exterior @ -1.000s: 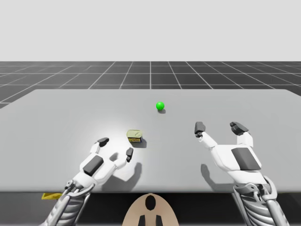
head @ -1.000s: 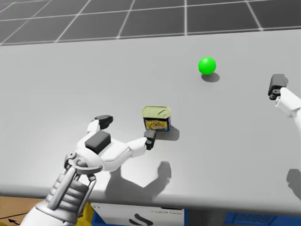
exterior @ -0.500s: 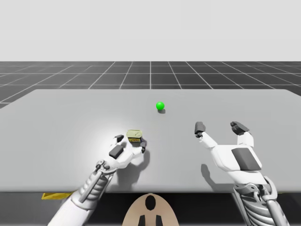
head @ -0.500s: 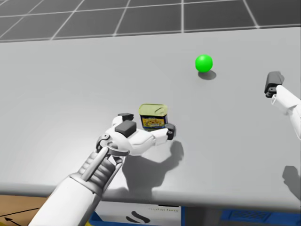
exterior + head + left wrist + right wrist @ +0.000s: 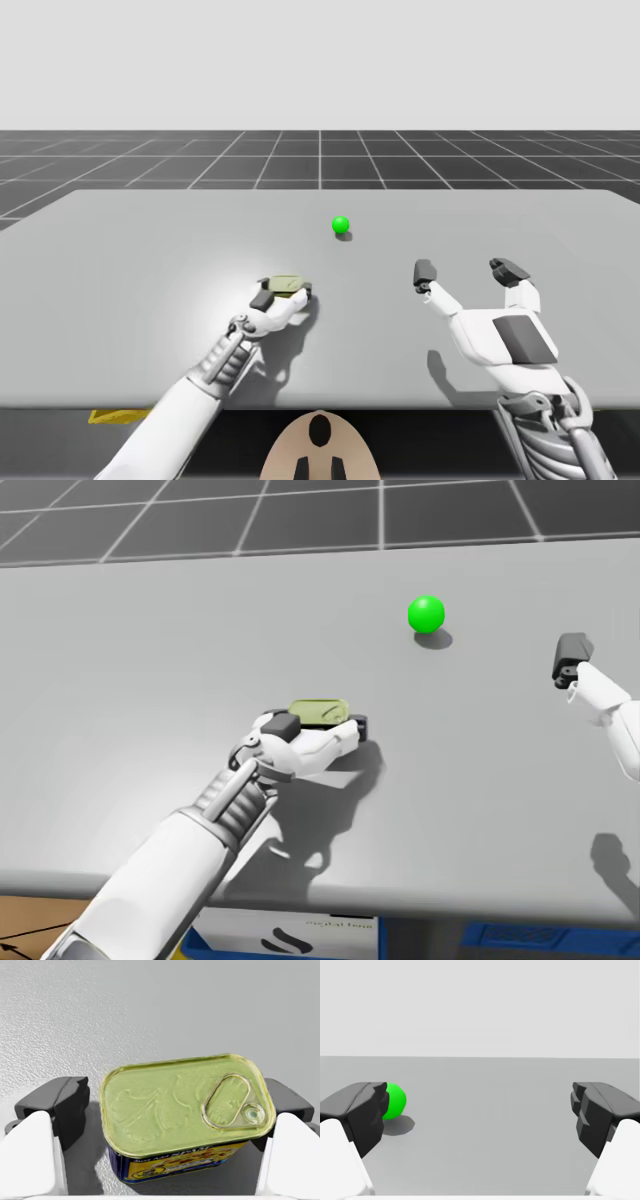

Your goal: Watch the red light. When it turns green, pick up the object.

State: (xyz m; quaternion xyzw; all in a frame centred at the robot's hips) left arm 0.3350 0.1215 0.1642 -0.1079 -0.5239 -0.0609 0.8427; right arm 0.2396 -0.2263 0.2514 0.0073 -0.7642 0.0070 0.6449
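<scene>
The light [image 5: 341, 225] [image 5: 426, 614] is a green ball on the table's far middle. A low rectangular can [image 5: 287, 282] [image 5: 318, 711] with a yellow-green pull-tab lid and a blue and yellow side stands upright on the table. My left gripper [image 5: 283, 293] [image 5: 320, 725] [image 5: 170, 1097] is open and straddles the can, one dark finger on each side. One finger stands slightly apart from the can's side. My right gripper [image 5: 466, 270] [image 5: 480, 1110] hovers open over the table's right part, holding nothing, with the green light [image 5: 394, 1101] ahead of one finger.
The grey table [image 5: 150, 250] spreads wide around the can. Its near edge runs just behind my wrists. Below that edge lie a yellow scrap [image 5: 105, 415], a blue crate [image 5: 300, 940] and a cardboard box [image 5: 30, 920].
My left arm has reached forward and lowered, bringing its open fingers from short of the can to either side of it. The right arm has stayed put. My head has turned slightly.
</scene>
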